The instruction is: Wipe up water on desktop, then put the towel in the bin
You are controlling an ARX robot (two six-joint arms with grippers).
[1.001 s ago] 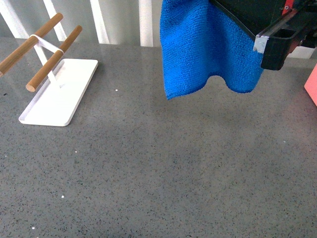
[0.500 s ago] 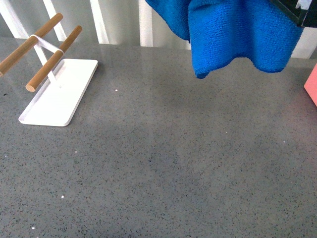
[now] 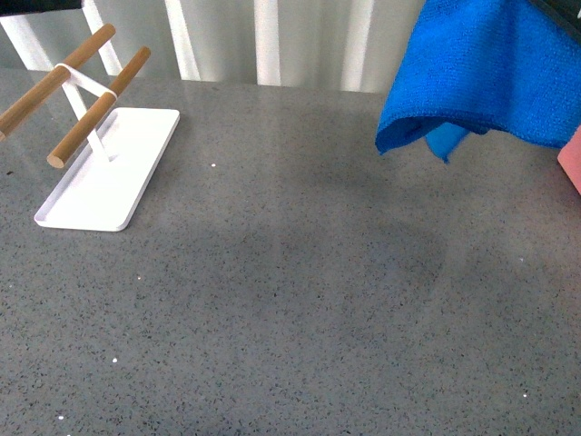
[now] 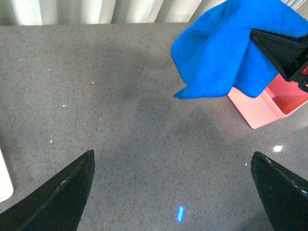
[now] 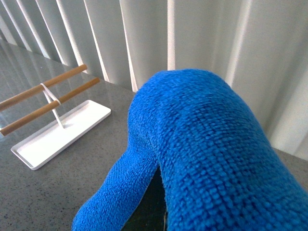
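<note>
Left wrist view: open bin (image 4: 260,108) near towel (image 4: 216,57) (front: bin edge only)

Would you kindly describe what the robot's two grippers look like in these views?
The left gripper has two matt black, wedge-shaped fingers that taper to points. The right gripper, partly behind the towel, is likewise black and angular, with a small red detail on it.

Office-like room: vertical blinds (image 3: 272,41) behind speckled desktop (image 3: 290,300).
</note>
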